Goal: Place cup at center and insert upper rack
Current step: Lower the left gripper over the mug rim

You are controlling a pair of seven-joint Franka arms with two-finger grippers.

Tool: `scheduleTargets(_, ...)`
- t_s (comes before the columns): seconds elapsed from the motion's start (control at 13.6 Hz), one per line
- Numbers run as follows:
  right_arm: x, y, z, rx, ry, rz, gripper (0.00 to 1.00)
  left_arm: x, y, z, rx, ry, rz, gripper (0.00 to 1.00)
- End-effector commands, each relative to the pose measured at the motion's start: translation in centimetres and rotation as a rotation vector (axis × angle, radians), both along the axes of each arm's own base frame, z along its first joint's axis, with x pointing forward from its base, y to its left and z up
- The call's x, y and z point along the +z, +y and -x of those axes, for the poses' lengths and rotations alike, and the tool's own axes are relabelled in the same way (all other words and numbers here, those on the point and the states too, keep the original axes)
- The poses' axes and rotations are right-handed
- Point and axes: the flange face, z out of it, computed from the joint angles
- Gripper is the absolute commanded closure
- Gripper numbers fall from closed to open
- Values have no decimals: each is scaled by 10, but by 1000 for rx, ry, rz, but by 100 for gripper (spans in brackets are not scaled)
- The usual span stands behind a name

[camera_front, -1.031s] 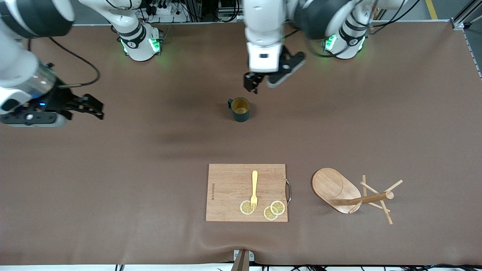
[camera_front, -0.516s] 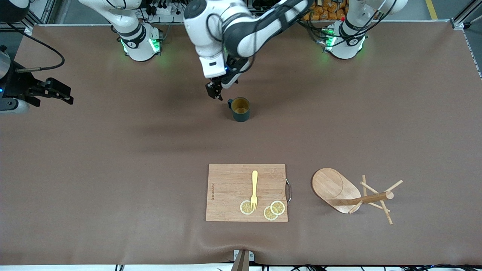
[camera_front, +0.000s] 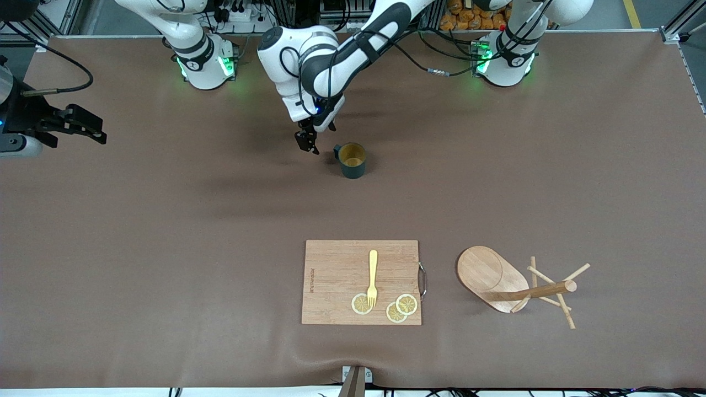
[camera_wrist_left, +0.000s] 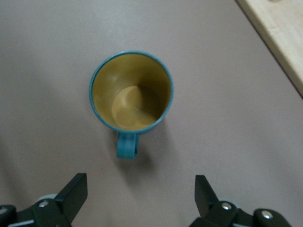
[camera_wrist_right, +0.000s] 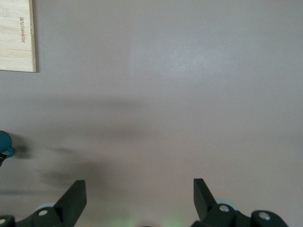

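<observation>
**Left gripper open beside the upright teal mug; mug tree stands upright**

The small dark teal ribbed mug with a tan-yellow inside [camera_front: 352, 160] stands upright on the brown table cover [camera_front: 165, 231], its loop handle turned toward the right arm's end of the table. Taking this mug as the landmark: the left gripper [camera_front: 306, 141] hangs just beside the handle, its fingers [camera_wrist_left: 71, 194] spread apart and holding nothing. In the left wrist view the mug [camera_wrist_left: 131, 92] sits clear of both fingers, handle pointing toward the gap between them.

The rectangular light wooden cutting board with a metal handle [camera_front: 336, 264] lies nearer the front camera than the mug. On it rest a pale yellow fork [camera_front: 373, 277] and three lemon slices [camera_front: 401, 307], one slice under the fork's tines.

The light wooden mug tree with an oval base, round post and thin pegs [camera_front: 496, 278] stands upright on its base, nearer the front camera than the mug and toward the left arm's end of the table, beside the board.

The right gripper [camera_front: 83, 124] waits well apart from the mug at the right arm's end of the table, fingers [camera_wrist_right: 71, 198] apart and empty.
</observation>
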Motion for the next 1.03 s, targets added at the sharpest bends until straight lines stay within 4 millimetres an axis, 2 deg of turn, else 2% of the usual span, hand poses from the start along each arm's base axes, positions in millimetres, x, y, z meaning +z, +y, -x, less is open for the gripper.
scheduleTargets(0.0, 1, -3, 11, 3, -4, -17, 0, -18, -1, -3, 57, -21, -16, 0)
scheduleTargets(0.15, -1, -3, 13, 3, -1, -17, 0, -43, 5, -1, 64, -4, -73, 0)
scheduleTargets(0.37, -1, -1, 12, 7, -6, -18, 0, -53, 8, 5, 62, 3, -108, 0)
scheduleTargets(0.52, -2, -1, 12, 7, -2, -18, 0, -62, 9, 5, 64, 9, -119, 5)
scheduleTargets(0.66, -2, -1, 12, 7, -2, -18, 0, -66, 8, 6, 63, 11, -116, 15)
scheduleTargets(0.96, -2, -1, 12, 7, -1, -17, 0, -67, 6, 12, 104, -12, -117, 27)
